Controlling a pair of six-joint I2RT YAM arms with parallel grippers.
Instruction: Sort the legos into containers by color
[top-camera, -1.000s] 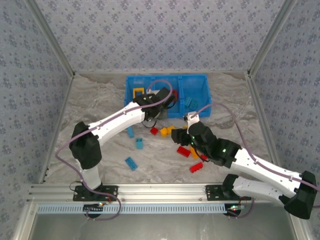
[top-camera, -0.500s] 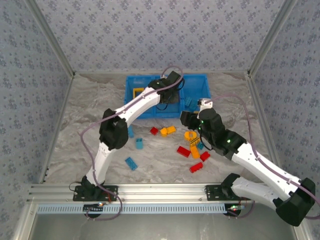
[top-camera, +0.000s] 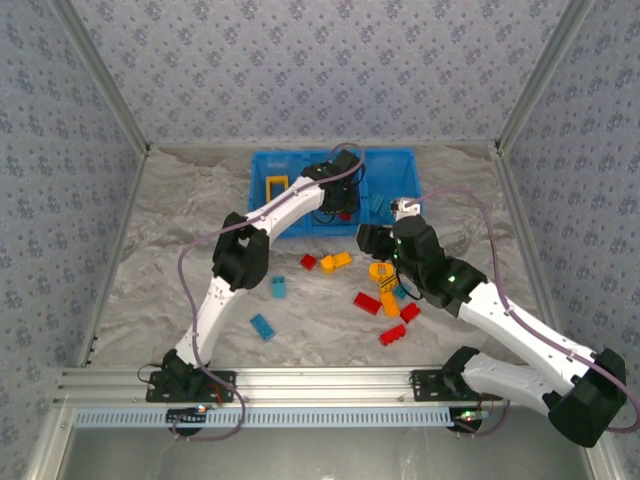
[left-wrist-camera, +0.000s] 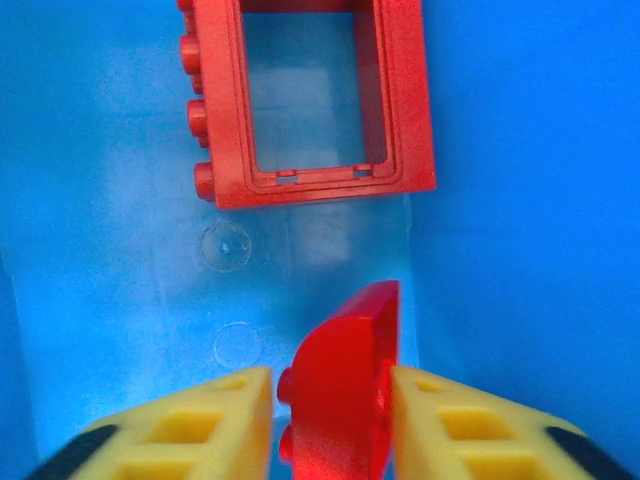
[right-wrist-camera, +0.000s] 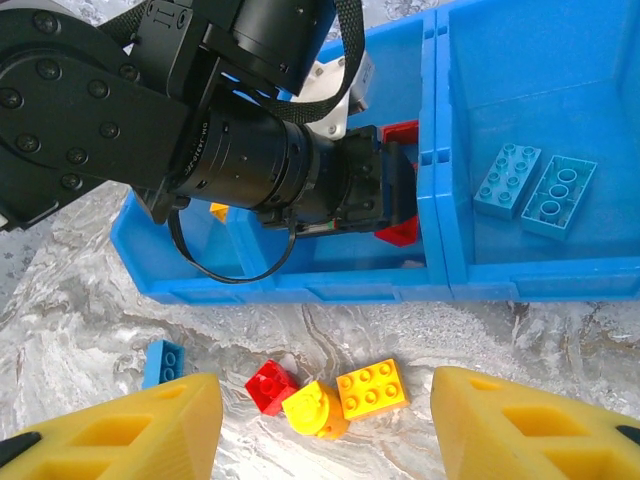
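The blue bin (top-camera: 400, 160) stands at the back of the table with three compartments. My left gripper (top-camera: 340, 205) reaches down into the middle one. Its jaws are open, with a red brick (left-wrist-camera: 340, 400) standing loose between the fingertips of the left gripper (left-wrist-camera: 330, 385). A red frame (left-wrist-camera: 320, 185) lies on the floor just beyond. My right gripper (right-wrist-camera: 325, 395) hangs wide open above the table near the bin's front wall, over a red brick (right-wrist-camera: 268, 385), a yellow round piece (right-wrist-camera: 315, 408) and an orange brick (right-wrist-camera: 372, 388). Nothing is between its fingers.
Two light blue bricks (right-wrist-camera: 508, 180) lie in the right compartment and a yellow frame (top-camera: 277, 185) in the left. Loose red (top-camera: 367, 302), orange (top-camera: 389, 303) and blue (top-camera: 263, 326) bricks are scattered on the marbled table in front of the bin.
The left arm reached further into the middle compartment and its jaws loosened round the red brick. The right gripper rose from the pile and moved toward the bin.
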